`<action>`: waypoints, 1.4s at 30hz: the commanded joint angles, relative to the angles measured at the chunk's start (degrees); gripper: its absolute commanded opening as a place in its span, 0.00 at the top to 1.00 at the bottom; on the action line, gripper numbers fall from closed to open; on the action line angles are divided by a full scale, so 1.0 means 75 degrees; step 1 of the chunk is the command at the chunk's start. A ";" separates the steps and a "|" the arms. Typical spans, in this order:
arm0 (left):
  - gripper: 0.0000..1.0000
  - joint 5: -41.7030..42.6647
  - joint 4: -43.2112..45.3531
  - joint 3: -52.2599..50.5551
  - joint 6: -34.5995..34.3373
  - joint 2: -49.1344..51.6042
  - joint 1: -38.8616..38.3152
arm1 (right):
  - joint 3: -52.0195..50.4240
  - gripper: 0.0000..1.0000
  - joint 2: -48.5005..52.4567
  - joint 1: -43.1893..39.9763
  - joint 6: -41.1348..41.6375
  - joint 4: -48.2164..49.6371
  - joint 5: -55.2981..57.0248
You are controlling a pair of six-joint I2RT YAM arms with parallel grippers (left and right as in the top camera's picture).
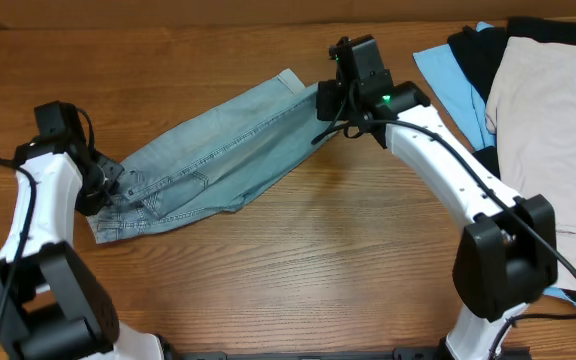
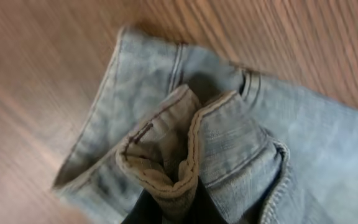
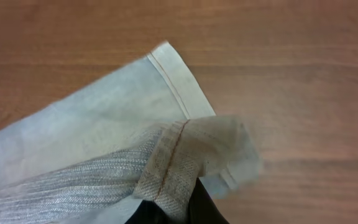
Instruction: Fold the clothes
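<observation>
The light-blue denim shorts point(image 1: 208, 160) lie stretched diagonally across the table, waistband at lower left, leg hems at upper right. My left gripper point(image 1: 108, 185) is shut on the waistband, which bunches up between its fingers in the left wrist view point(image 2: 173, 186). My right gripper point(image 1: 330, 100) is shut on a leg hem, pinched and folded over in the right wrist view point(image 3: 173, 193). The other leg's hem point(image 3: 173, 81) lies flat on the wood beyond it.
A pile of other garments sits at the right edge: a beige one point(image 1: 548, 130) on top, a black one point(image 1: 478, 50) and a sky-blue one point(image 1: 448, 75) beneath. Bare wooden table point(image 1: 318, 260) lies in front of the shorts.
</observation>
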 commanded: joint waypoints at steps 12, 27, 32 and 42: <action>0.00 0.1221 0.1011 0.1483 0.0662 0.0595 0.0055 | 0.0501 0.00 0.0638 -0.0548 -0.0443 0.0289 -0.0323; 0.00 0.1262 -0.1635 0.4695 0.1341 0.0595 0.0041 | 0.0382 0.09 0.1757 -0.0670 -0.0184 -0.0140 -0.1166; 0.00 0.1314 -0.1722 0.4695 0.1480 0.0595 0.0041 | 0.0382 0.09 0.2005 -0.0662 0.0227 -0.0076 -0.1174; 0.00 0.1311 -0.1789 0.4692 0.1591 0.0597 0.0041 | 0.0382 0.24 0.2119 -0.0650 0.1853 -0.0434 -0.1609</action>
